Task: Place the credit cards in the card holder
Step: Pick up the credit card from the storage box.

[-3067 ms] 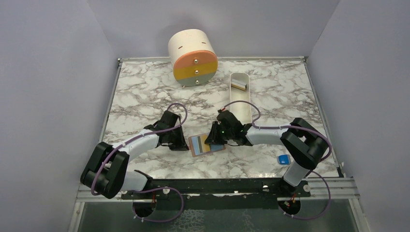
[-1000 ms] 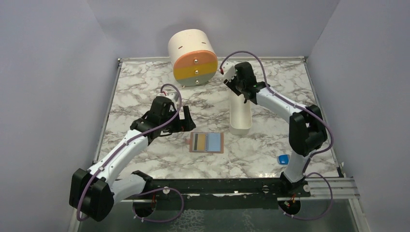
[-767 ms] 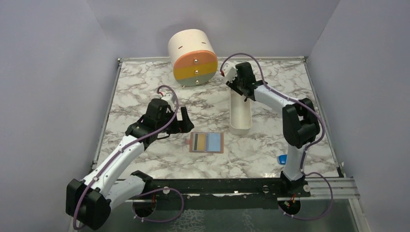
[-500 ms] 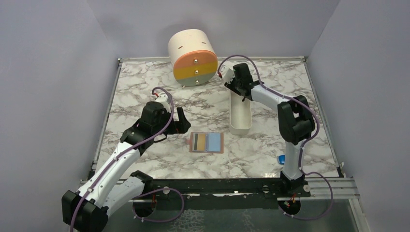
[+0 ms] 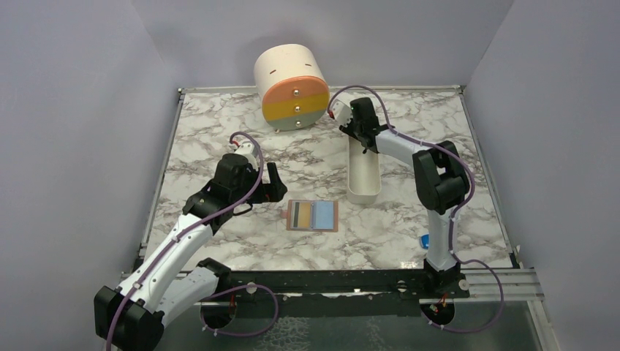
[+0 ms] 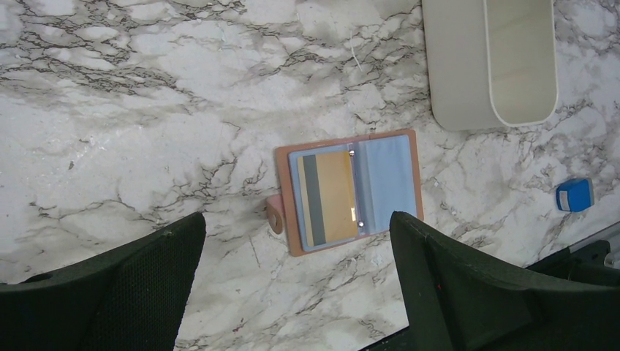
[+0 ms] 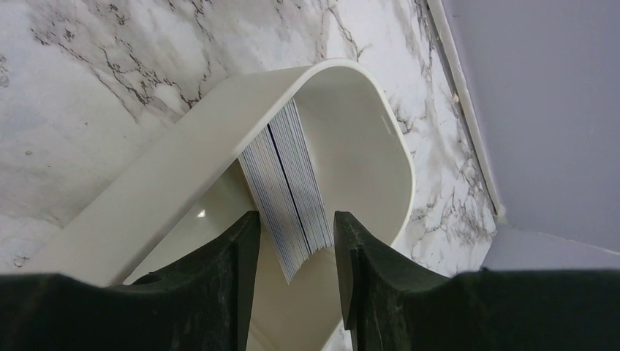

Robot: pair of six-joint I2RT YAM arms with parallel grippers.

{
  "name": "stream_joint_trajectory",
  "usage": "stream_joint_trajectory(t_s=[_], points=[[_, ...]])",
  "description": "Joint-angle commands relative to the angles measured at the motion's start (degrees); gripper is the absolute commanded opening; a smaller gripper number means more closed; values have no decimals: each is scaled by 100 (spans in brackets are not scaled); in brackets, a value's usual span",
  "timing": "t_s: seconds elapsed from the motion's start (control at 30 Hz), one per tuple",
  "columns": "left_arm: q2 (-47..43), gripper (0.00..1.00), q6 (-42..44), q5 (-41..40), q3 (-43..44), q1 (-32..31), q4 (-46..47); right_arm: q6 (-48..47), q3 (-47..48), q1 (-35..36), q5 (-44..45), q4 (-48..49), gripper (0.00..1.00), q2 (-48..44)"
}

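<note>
Now the step in hand looks to be taking one card out of the stack of credit cards point(image 7: 289, 190), which stands on edge at the far rounded end of the long white tray point(image 7: 219, 124) and leans against its wall. The right gripper point(image 7: 295, 219) is about half open, with one finger on each side of the stack. A thin strip of the tray shows beside the right finger, so I judge that it grips nothing yet.

To do this well, the fingers should probably close on only the outermost card or two, not on the whole pack. The cards are thin, smooth and tightly packed, with pale edges and one dark line among them, so several may come up together or slip. A straight pull upward, away from the glossy curved wall, seems the safest.

The card holder point(image 6: 384, 183) lies open and flat on the marble-pattern table point(image 6: 146, 110), just near the tray's closer end. It has a pinkish leather border, a small snap tab point(image 6: 276, 214) and soft light-blue pockets. A tan card with a grey stripe point(image 6: 329, 197) already sits in the left pocket. The left gripper point(image 6: 296, 219) hovers above it with the jaws fully wide and holds nothing.
</note>
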Motion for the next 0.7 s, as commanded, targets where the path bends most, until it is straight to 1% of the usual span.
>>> stream_joint_trajectory(t_s=[0.0,0.17,0.33,0.57,0.67], points=[[15,99,65,-109,-29,20,-68,-71,133,1,170,293,43,160],[-11,99,65,-134,-33,24,-66,-98,211,-8,263,333,40,213],[19,99,49,-144,-36,21,-55,-25,274,-9,226,438,35,60],[3,99,12,-178,-32,20,-58,116,449,-8,236,227,25,5],[-11,99,12,-183,-33,25,-52,89,402,-8,174,261,17,-14]])
